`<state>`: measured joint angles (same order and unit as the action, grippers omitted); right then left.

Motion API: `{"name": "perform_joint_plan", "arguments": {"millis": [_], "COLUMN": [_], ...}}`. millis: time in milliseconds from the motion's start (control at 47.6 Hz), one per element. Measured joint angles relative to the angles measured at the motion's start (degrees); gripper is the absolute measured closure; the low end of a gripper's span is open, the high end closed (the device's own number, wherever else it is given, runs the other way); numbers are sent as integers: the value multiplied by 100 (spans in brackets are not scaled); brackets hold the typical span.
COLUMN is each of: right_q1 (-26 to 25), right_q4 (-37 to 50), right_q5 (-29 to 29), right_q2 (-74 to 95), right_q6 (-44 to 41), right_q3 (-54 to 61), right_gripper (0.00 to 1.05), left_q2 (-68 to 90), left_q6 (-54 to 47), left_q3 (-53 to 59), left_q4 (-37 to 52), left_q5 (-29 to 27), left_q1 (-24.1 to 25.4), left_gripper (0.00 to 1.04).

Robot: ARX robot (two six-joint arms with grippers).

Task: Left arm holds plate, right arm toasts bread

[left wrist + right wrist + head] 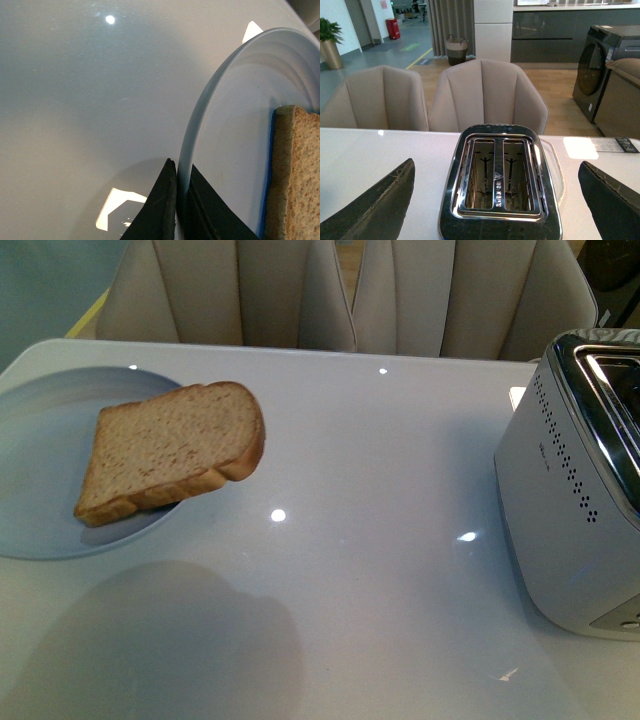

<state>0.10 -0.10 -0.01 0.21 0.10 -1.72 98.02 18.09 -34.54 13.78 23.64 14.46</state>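
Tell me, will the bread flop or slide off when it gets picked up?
The bread probably stays fairly stiff: it overhangs the plate rim without drooping. It could slide, since the plate looks smooth. Its airy crumb suggests lightness.

Left gripper (181,172): black fingers (160,210) are closed together, with the rim of the plate (235,130) pinched between them. Right gripper (496,167): fingers (380,205) are held spread wide apart.

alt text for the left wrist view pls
The left gripper is shut on the rim of a pale blue-grey plate, one finger on each side. A slice of brown bread lies on the plate, with glossy white table behind.
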Motion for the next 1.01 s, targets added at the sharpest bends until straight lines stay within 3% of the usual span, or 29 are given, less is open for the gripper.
{"name": "perform_joint_plan", "arguments": {"millis": [652,820,1009], "right_q1": [0,0,0], "right_q4": [2,0,0], "right_q5": [0,0,0], "right_q2": [0,0,0], "right_q6": [0,0,0], "right_q3": [0,-2,0], "right_gripper": [9,9,9], "left_q2": [-955,-955,-955], "left_q6": [1353,1659,1952], "left_q3": [-1399,-1539,-1665], "left_q4": [-1381,-1449,-1469], "left_q5": [-1126,-1231,-1248], "left_q1": [-2951,-3392,-3569], "left_gripper": [102,102,102]}}
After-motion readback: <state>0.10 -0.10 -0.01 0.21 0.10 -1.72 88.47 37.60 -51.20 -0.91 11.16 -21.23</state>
